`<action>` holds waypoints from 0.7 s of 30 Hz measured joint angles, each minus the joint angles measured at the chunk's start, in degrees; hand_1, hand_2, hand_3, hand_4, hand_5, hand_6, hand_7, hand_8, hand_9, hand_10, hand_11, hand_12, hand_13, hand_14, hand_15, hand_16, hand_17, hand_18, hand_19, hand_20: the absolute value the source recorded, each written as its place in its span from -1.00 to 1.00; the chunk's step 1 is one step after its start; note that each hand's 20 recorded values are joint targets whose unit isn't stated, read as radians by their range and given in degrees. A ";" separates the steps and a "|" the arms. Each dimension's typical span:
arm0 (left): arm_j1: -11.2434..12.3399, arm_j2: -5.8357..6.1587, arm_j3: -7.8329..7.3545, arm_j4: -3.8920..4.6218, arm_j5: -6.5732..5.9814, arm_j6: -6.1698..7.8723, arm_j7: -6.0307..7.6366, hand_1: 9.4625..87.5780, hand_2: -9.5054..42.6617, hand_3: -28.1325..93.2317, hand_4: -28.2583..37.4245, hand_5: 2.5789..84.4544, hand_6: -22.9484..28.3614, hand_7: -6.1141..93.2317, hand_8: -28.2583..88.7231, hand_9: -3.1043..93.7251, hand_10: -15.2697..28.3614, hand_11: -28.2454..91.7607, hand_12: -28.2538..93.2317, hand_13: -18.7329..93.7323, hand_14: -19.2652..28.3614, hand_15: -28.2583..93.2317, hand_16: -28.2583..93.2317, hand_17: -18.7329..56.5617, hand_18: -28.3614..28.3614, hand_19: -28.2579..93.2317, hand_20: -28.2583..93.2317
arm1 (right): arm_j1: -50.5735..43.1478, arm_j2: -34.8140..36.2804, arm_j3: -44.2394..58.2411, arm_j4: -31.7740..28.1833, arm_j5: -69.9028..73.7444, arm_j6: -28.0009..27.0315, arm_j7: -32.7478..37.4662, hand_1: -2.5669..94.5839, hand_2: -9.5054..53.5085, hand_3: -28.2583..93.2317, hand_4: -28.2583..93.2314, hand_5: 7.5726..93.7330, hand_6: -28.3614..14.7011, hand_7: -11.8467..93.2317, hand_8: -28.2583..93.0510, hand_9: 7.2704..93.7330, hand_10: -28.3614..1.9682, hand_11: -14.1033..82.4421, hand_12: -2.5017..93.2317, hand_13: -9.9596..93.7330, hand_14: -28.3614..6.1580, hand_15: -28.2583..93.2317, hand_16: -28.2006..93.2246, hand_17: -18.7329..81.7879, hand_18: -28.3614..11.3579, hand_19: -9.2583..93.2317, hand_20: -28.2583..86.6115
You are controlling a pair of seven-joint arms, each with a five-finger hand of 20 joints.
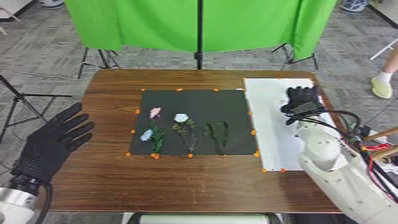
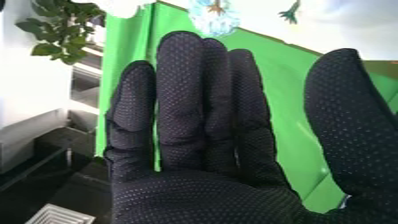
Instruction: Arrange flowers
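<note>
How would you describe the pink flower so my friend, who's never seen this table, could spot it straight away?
On the brown table, find the dark mat beside the white sheet. Toward the mat's left side, look for the pink flower. Its color sets it apart from the light blue flower below it and the whitish flower to its right.

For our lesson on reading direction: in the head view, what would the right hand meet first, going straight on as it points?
The right hand would probably meet the green cloth first. The way over the white mat looks free, though the hand's height is unclear.
</note>
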 measured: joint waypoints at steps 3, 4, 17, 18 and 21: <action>0.00 0.00 0.09 0.00 0.00 0.00 0.01 -0.62 -0.67 0.62 -0.98 -0.44 -0.04 -0.46 -0.72 -0.48 0.16 -0.19 -0.28 -0.38 0.37 -0.05 -0.55 -0.82 0.66 0.11 -0.42 | 0.94 -0.47 -0.68 0.83 -0.27 -0.45 -0.32 -0.32 -1.00 0.91 -1.00 0.10 0.31 -0.08 -0.91 0.24 0.29 0.23 -0.45 0.43 0.46 0.45 -0.18 -0.08 -0.47 0.72 0.20; 0.00 0.00 0.10 0.00 0.00 0.00 0.01 -0.62 -0.67 0.62 -0.98 -0.44 -0.04 -0.46 -0.72 -0.48 0.16 -0.19 -0.28 -0.38 0.37 -0.05 -0.55 -0.82 0.66 0.11 -0.42 | 1.22 -0.62 -0.91 1.16 -0.29 -0.49 -0.34 -0.31 -1.00 0.91 -1.00 0.12 0.31 -0.08 -0.92 0.25 0.31 0.23 -0.44 0.45 0.47 0.46 -0.18 -0.07 -0.47 0.72 0.20; -0.07 -0.06 0.17 -0.01 0.00 -0.17 -0.09 -0.62 -0.68 0.63 -0.99 -0.44 -0.04 -0.46 -0.72 -0.48 0.16 -0.19 -0.28 -0.38 0.37 -0.05 -0.55 -0.82 0.66 0.11 -0.42 | 4.16 -2.18 -3.18 5.24 -1.23 0.44 -0.30 0.00 -0.98 0.78 -1.00 0.40 0.38 0.14 -0.78 0.75 0.65 -0.24 0.03 0.67 0.53 0.39 -0.02 0.02 -0.47 0.79 0.21; -0.07 -0.07 0.17 -0.01 0.00 -0.19 -0.09 -0.62 -0.67 0.62 -0.99 -0.44 -0.04 -0.47 -0.72 -0.48 0.16 -0.19 -0.28 -0.38 0.37 -0.05 -0.55 -0.82 0.66 0.11 -0.42 | 4.38 -2.25 -3.38 5.64 -1.31 1.24 -0.31 0.01 -0.98 0.78 -1.00 0.42 0.39 0.14 -0.78 0.77 0.65 -0.24 0.03 0.68 0.54 0.39 -0.03 0.03 -0.48 0.79 0.21; -0.07 -0.10 0.16 -0.01 0.00 -0.23 -0.11 -0.62 -0.68 0.63 -0.99 -0.44 -0.04 -0.47 -0.72 -0.48 0.16 -0.19 -0.28 -0.38 0.37 -0.05 -0.55 -0.82 0.66 0.11 -0.42 | 4.79 -2.48 -3.78 6.72 -1.80 3.70 -0.49 0.02 -0.99 0.79 -1.00 0.46 0.41 0.13 -0.77 0.80 0.67 -0.25 0.04 0.70 0.55 0.38 -0.03 0.04 -0.48 0.80 0.21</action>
